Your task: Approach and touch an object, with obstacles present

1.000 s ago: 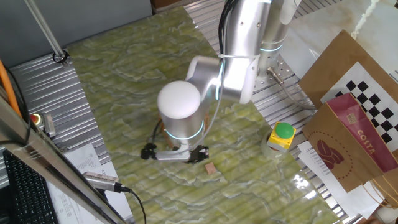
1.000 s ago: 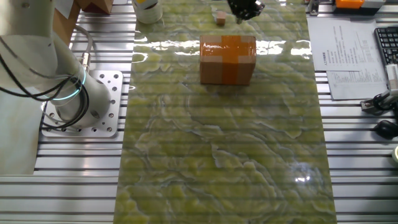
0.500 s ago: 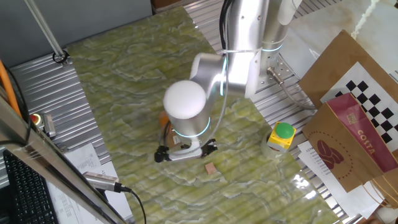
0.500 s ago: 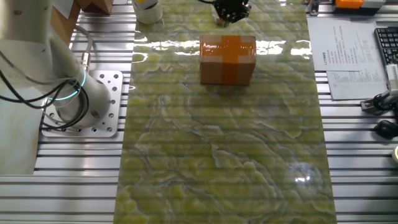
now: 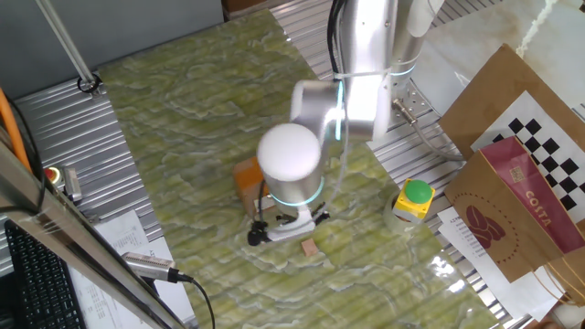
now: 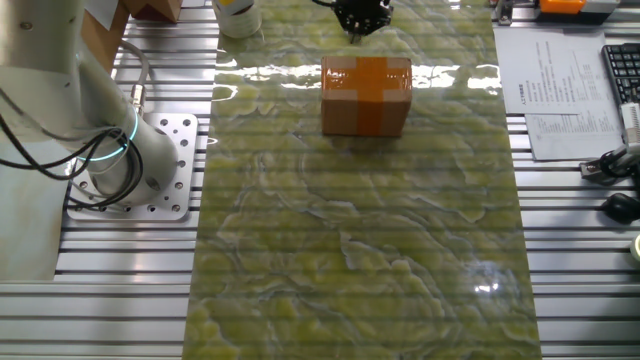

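One small block (image 5: 311,247) lies flat below the hand (image 5: 291,228).

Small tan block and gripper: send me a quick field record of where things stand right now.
target: small tan block on the green mat
gripper: low over the block, which it hides in the other fixed view
contact: cannot tell
jaws: cannot tell
obstacle: cardboard box with orange tape, beside the gripper
nearby: yellow button box with green top, at the mat's edge

We're seeing a tan box w/ orange tape cross (image 6: 366,94) sitting on green-yellow marbled mat (image 6: 380,240); small tan block (image 5: 311,247), green-capped yellow button (image 5: 414,198) nearby.
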Tool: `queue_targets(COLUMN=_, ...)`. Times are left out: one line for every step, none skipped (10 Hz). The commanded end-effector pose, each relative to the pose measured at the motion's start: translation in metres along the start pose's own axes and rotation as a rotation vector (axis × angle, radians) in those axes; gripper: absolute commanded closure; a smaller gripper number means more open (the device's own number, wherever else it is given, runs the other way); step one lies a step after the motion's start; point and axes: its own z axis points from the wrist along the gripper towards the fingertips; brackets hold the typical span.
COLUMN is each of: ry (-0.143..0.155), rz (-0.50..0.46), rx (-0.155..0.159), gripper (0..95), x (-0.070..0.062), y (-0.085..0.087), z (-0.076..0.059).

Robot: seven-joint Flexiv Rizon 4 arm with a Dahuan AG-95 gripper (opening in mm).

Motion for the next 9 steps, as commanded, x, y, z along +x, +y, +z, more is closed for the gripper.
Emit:
queue_targets(ry=0.008, rz=0.005, rx=0.016, gripper=95.0, x=-0.003, y=0.0, z=0.002)
queue_targets(ry=0.01, rz=0.015, rx=0.024, gripper=95.0, x=-0.006, y=0.0, z=0.005)
queue_targets(ry=0.009, rz=0.017, rx=0.027, gripper=95.0, x=-0.007, y=0.0, z=0.006)
queue_targets(ry=0.005, rz=0.019, rx=0.029, gripper=95.0, x=-0.009, y=0.001, z=0.006)
queue_targets(ry=-0.003, rz=0.022, rx=0.034, gripper=95.0, x=-0.011, y=0.001, z=0.006)
queue_targets(ry=-0.004, rz=0.028, rx=0.042, gripper=95.0, x=-0.015, y=0.002, z=0.006)
queue_targets(ry=-0.007, rz=0.033, rx=0.045, gripper=95.0, x=-0.017, y=0.002, z=0.006)
queue_targets(ry=-0.01, rz=0.034, rx=0.048, gripper=95.0, x=-0.018, y=0.002, z=0.006)
queue_targets(ry=-0.008, rz=0.032, rx=0.05, gripper=95.0, x=-0.019, y=0.002, z=0.006)
